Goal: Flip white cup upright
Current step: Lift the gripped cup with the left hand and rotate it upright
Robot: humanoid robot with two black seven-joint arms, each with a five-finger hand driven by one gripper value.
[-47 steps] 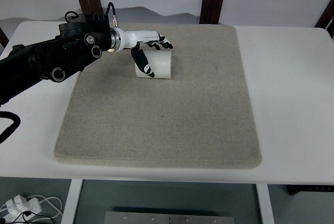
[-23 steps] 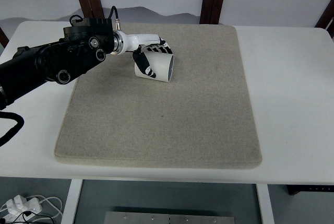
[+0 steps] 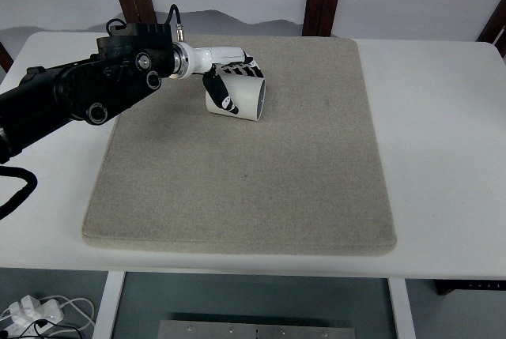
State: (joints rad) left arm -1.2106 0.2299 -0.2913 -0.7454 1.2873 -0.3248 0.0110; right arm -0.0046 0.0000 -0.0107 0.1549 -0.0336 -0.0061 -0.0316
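My left hand (image 3: pixel 228 78) is wrapping around the cup (image 3: pixel 237 96) at the far middle part of the mat (image 3: pixel 261 189), my thumb (image 3: pixel 217 91) is curling down over the near side of its wall and my other fingers (image 3: pixel 241 68) are lying across its far side, so the hand is clamped on it. The hand is white with black joints and tips, and it is joining a shiny metal wrist and then a bulky black forearm (image 3: pixel 79 94) with round silver fittings and a thin cable looping off the top. The arm is running out past the left edge, where it is cut off. The cup is a smooth white cylinder, and it is tilting on its side with one round end facing right and slightly toward me; I am unable to tell whether that end is the mouth or the base, or whether the cup is touching the mat. My fingers are hiding much of its upper wall. The mat is a grey-beige felt-like square with rounded corners, lying on a plain white table (image 3: pixel 443 133). At the bottom left, white plugs and cables (image 3: pixel 32 311) are lying on the floor, partly cut off.
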